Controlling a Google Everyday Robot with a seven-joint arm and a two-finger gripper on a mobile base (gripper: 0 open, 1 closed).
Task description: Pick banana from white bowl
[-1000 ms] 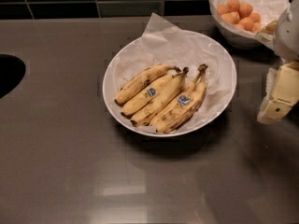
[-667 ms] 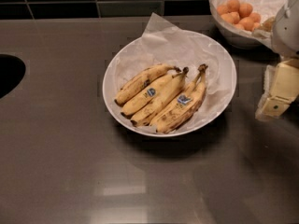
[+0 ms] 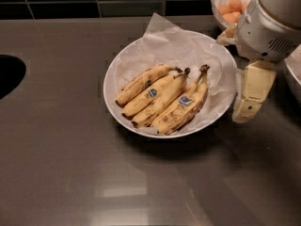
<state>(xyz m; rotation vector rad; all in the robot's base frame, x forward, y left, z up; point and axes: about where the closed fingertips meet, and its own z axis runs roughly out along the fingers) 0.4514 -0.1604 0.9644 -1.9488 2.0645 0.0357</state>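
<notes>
The white bowl (image 3: 111, 79), wide and lined with crinkled paper, sits in the middle of the dark counter and holds several bananas side by side. The banana (image 3: 175, 117) is the rightmost one. It is heavily brown-speckled with a dark lower edge, and has a blue sticker near its long stem, which points up and right. A cleaner yellow banana (image 3: 162, 97) with a mid-body sticker lies to its left. My gripper (image 3: 247, 105) hangs just outside the bowl's right rim, higher than the bananas and right of the banana. It holds nothing that I can see.
A smaller paper-lined bowl of orange fruits (image 3: 230, 6) stands at the back right, partly behind my arm. Another white rim (image 3: 294, 76) shows at the right edge. A dark round opening (image 3: 7, 74) is at the left edge. A tiled wall runs along the back.
My gripper has moved left, from the right edge of the view to just beside the bowl's right rim. The bananas and bowl have not moved.
</notes>
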